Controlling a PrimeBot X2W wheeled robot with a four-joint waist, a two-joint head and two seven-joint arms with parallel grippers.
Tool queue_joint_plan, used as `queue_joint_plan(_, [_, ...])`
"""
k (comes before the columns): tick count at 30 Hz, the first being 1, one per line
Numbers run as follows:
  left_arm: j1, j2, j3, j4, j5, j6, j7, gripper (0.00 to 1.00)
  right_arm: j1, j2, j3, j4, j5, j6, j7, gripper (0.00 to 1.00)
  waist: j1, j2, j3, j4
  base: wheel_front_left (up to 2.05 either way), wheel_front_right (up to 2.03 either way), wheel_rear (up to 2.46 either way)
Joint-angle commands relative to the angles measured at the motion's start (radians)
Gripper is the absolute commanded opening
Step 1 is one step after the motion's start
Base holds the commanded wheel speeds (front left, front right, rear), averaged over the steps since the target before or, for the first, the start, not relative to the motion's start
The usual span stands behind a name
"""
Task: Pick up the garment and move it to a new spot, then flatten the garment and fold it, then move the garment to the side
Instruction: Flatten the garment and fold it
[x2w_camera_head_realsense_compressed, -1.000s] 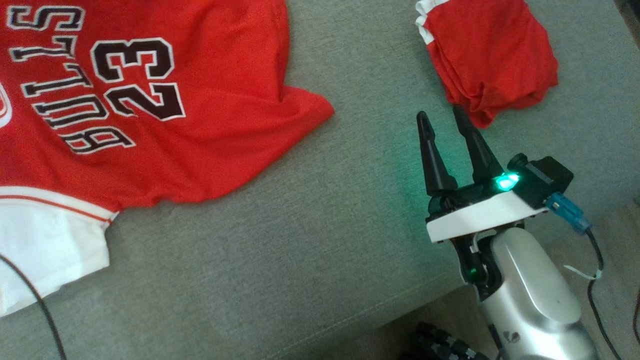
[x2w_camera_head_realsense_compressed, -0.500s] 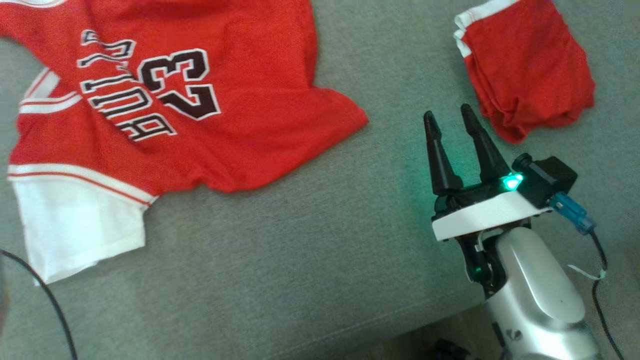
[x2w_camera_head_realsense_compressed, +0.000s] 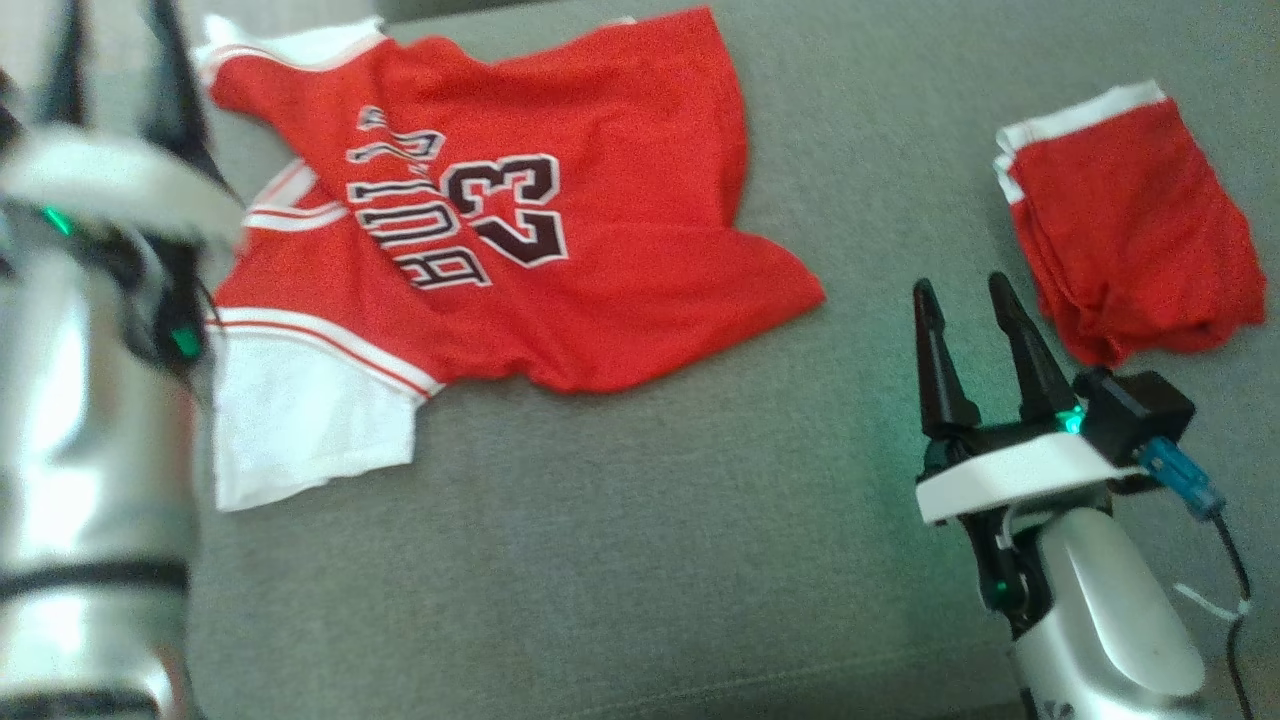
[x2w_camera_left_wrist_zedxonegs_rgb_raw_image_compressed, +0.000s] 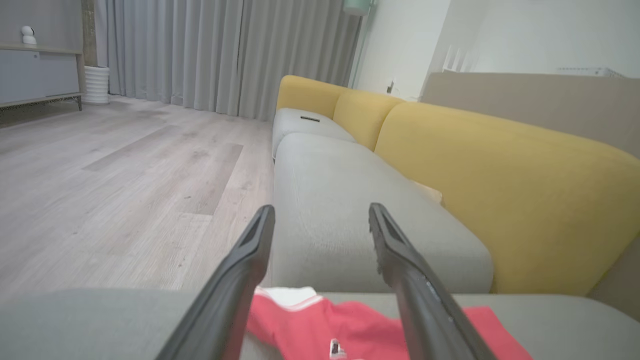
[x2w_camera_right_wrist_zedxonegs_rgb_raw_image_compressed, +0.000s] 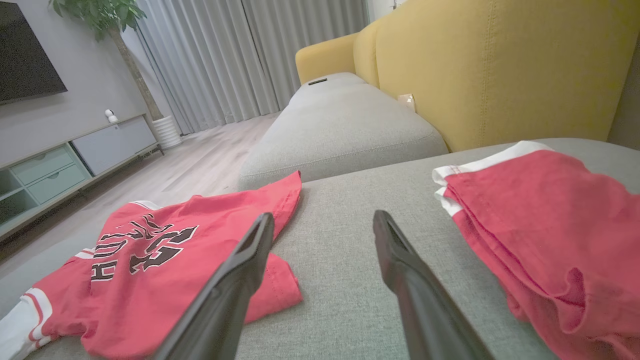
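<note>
On the grey sofa seat (x2w_camera_head_realsense_compressed: 640, 540) the red number 23 jersey (x2w_camera_head_realsense_compressed: 560, 250) lies print up, spread mostly open, not touched by either claw. One white sleeve (x2w_camera_head_realsense_compressed: 300, 430) sticks out at its near left corner, and the hem on the right side is rucked into a point. I read that as set down at its new spot and waiting for flattening. No fold is made in it yet.

At the right, well apart from the jersey, sits a folded red garment (x2w_camera_head_realsense_compressed: 1130, 230) with white trim. It's probably a finished piece parked aside, which would explain the bare strip of seat between the two.

The left gripper (x2w_camera_left_wrist_zedxonegs_rgb_raw_image_compressed: 320, 215) has its fingers spread wide with nothing between them. Its silver forearm (x2w_camera_head_realsense_compressed: 90, 430) stands tall at the left edge of the head view, blurred, just beside the jersey's sleeve side. Its wrist camera looks almost level along the seat toward the yellow backrest (x2w_camera_left_wrist_zedxonegs_rgb_raw_image_compressed: 500, 200), with the jersey's edge just under the fingertips. So I judge the claw raised and clear of the cloth.

The right gripper (x2w_camera_head_realsense_compressed: 961, 295) is also wide and empty. It's low over the seat at lower right, forearm coming up from the bottom edge. The fingers point into the gap, with the tips near the folded garment's near corner but apart from it.

To me, the left arm looks on the move, the right nearly still, for a reach to the jersey's edges.
</note>
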Motion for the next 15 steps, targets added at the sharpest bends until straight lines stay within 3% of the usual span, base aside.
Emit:
queue_joint_plan(1, [0.034,0.034,0.010,-0.066,0.013,-0.006,-0.005,1.00,-0.001,-0.001,0.006,-0.031,-0.010,-0.001,-0.005,1.00,0.0002,0.0000,-0.051,0.049,0.00,0.00,0.00])
queue_joint_plan(9, [0.369,-0.033,-0.045,-0.246,0.047,0.026,-0.005,1.00,0.063,-0.001,-0.031,-0.055,-0.014,-0.001,0.011,1.00,0.0002,0.0000,-0.108,0.097,0.00,0.00,0.00])
queue_joint_plan(15, [0.496,-0.051,-0.070,-0.258,0.066,0.059,-0.005,1.00,0.085,-0.001,-0.030,-0.071,-0.012,-0.001,0.024,1.00,0.0002,0.0000,-0.117,0.100,0.00,0.00,0.00])
